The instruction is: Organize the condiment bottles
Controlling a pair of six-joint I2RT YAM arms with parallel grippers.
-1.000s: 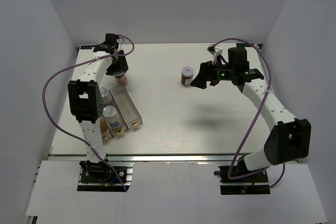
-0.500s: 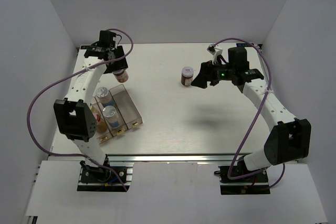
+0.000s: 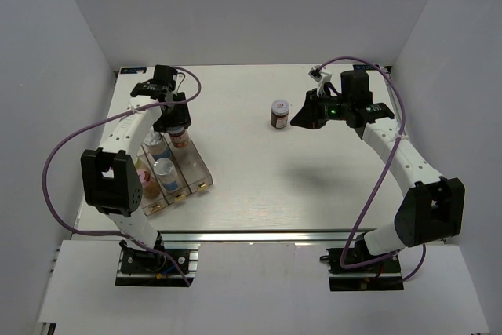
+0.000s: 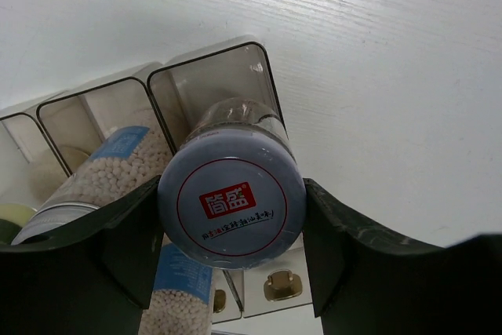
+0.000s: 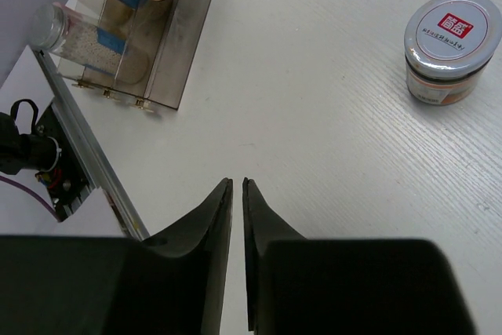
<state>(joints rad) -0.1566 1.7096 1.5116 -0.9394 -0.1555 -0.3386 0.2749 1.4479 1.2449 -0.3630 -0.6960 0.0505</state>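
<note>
Swinging back from beyond the tray's far end, the left fingers (image 4: 129, 241) now bring the held jar (image 4: 231, 205) over the far end of the tray (image 3: 202, 169). It hangs above the one empty compartment, the outermost on the side facing the open counter (image 3: 259, 186). They are clamped on its lid from both sides, with the jar upright. Whether its base has entered the compartment I cannot tell.

Meanwhile the right fingers (image 5: 216, 217) have snapped together on nothing. The lone jar (image 5: 452, 49), well apart from the tray, stands near them but untouched.

So one more jar looks close to being filed. The last loose one is not picked up yet, and those fingers would need to part again to take it.

The held jar has a pale grey lid with a red square label and a clear body of brownish contents; the lone jar matches it. Blue-labelled jars (image 3: 163, 170) of white grains fill the tray's middle compartment.
</note>
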